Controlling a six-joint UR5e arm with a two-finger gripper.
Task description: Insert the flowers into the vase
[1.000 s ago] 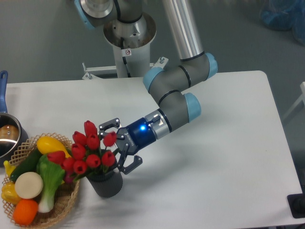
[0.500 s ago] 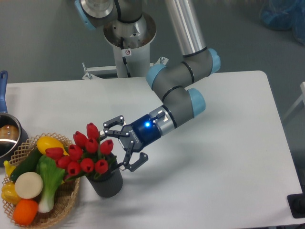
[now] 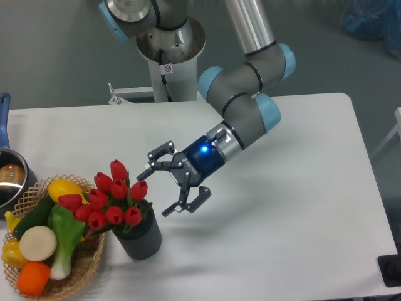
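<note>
The flowers (image 3: 113, 199), a bunch of red tulip buds on green stems, stand in the vase (image 3: 139, 237), a small dark grey cylinder near the table's front left. The buds lean left over the basket's rim. My gripper (image 3: 168, 182) hangs open just right of the bunch and above the vase, with nothing between its fingers. It is apart from the flowers.
A woven wicker basket (image 3: 84, 266) of toy vegetables sits directly left of the vase, touching the bunch. A steel pot (image 3: 11, 179) with a blue handle is at the far left edge. The arm's base mount (image 3: 169, 56) stands behind the table.
The gripper has drawn back to the right and upward, away from the flowers, with its fingers open. The bunch has settled slightly lower and leftward in the vase.
</note>
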